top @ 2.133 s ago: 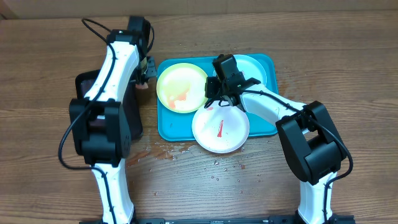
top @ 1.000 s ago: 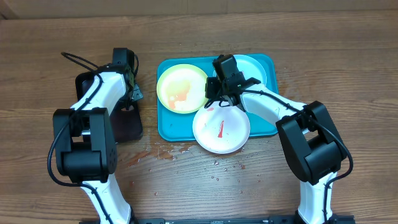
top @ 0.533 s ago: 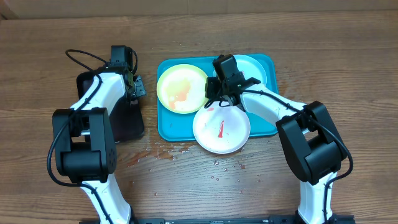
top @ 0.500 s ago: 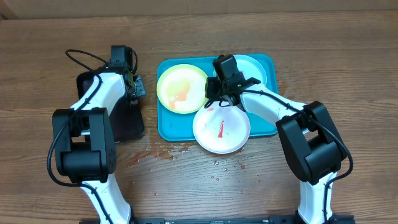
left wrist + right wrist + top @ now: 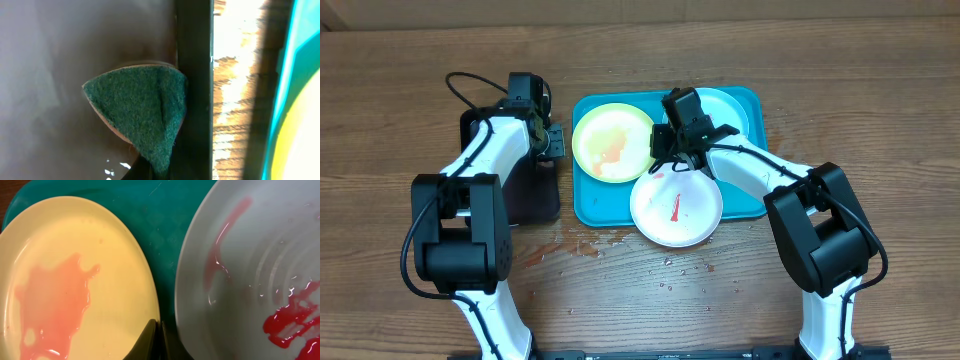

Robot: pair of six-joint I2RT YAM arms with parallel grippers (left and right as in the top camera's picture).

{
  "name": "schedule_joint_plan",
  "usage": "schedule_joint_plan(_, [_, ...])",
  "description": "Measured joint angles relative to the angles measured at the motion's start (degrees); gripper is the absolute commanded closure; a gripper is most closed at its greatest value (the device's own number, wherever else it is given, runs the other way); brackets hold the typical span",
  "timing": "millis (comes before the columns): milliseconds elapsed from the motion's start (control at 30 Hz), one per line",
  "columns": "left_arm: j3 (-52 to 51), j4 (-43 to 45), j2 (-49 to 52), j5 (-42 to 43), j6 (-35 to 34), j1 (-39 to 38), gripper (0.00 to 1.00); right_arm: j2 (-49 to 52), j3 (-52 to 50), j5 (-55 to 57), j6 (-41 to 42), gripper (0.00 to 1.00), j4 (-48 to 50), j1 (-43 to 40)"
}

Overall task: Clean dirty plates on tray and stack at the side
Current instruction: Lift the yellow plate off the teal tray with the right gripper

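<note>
The turquoise tray (image 5: 588, 205) holds three plates. The yellow-green plate (image 5: 610, 140) (image 5: 75, 280) carries an orange-red smear. My right gripper (image 5: 663, 150) (image 5: 161, 341) is shut on that plate's right rim. The white plate (image 5: 675, 205) (image 5: 250, 280) overlaps the tray's front edge and has red streaks. The mint green plate (image 5: 728, 108) lies at the back right, partly hidden by the right arm. My left gripper (image 5: 550, 142) (image 5: 159, 176) is shut on a folded green sponge (image 5: 137, 112) over the right edge of the black tray (image 5: 525, 195) (image 5: 192, 75).
Wet spots and red drips (image 5: 582, 245) mark the wood in front of the turquoise tray. A strip of bare wood (image 5: 235, 100) separates the black tray from the turquoise tray's left rim (image 5: 285, 90). A cable (image 5: 470, 85) loops behind the left arm.
My left gripper has lowered with the sponge, and the black tray has slid slightly right. The right arm and plates have not moved.
</note>
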Motion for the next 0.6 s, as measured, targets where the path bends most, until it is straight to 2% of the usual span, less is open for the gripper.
schedule_joint_plan(167, [0.0,-0.28,0.0,0.15,2.36,-0.09,0.96,0.0,0.0,0.0,0.0,0.96,0.02,0.0])
schedule_joint_plan(200, [0.0,-0.28,0.0,0.15,2.78,-0.09,0.88,0.0,0.0,0.0,0.02,0.96,0.04,0.0])
schedule_joint_plan(233, [0.0,-0.28,0.0,0.11,3.32,-0.09,0.5,0.0,0.0,0.0,-0.02,0.96,0.02,0.0])
schedule_joint_plan(267, [0.0,-0.33,0.0,0.11,3.74,-0.09,0.07,0.0,0.0,0.0,-0.02,0.96,0.02,0.0])
schedule_joint_plan(300, [0.0,-0.59,0.0,-0.17,3.61,-0.09,0.0,0.0,0.0,0.0,-0.02,0.96,0.02,0.0])
schedule_joint_plan(600, [4.33,-10.75,0.0,-0.33,3.56,-0.11,0.0,0.0,0.0,0.0,-0.04,0.96,0.02,0.0])
